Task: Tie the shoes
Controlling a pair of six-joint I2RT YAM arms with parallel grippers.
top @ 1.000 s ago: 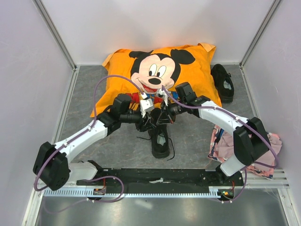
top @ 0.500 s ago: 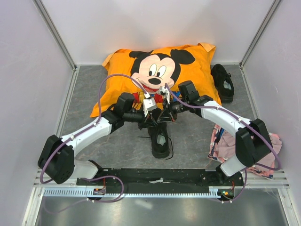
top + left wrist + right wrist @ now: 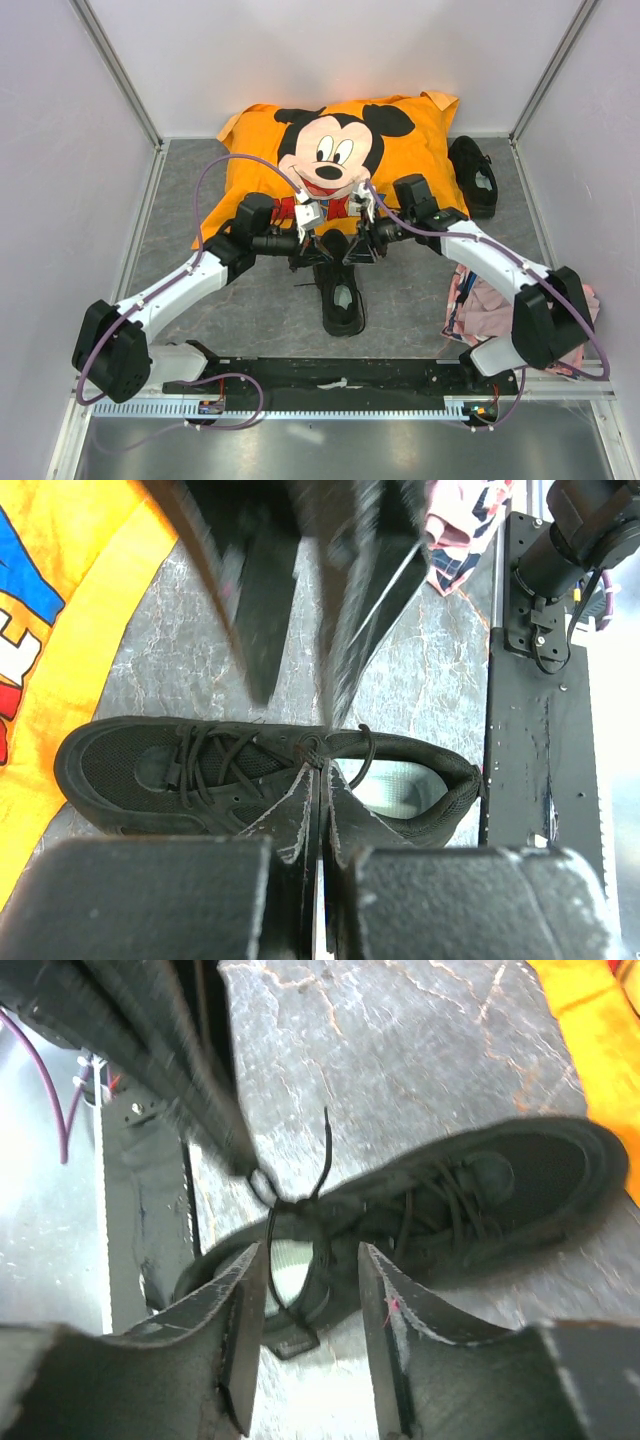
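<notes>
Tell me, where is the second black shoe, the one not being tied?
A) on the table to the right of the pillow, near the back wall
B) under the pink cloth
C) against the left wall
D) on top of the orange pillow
A: the top view shows the spare shoe lying on the grey table beside the pillow, at the back right.

From above, the left claw and right claw hide the near shoe's toe. Seen from the left wrist, the right claw at twelve o'clock is a smear. Whether the left claw grips anything is unclear.
</notes>
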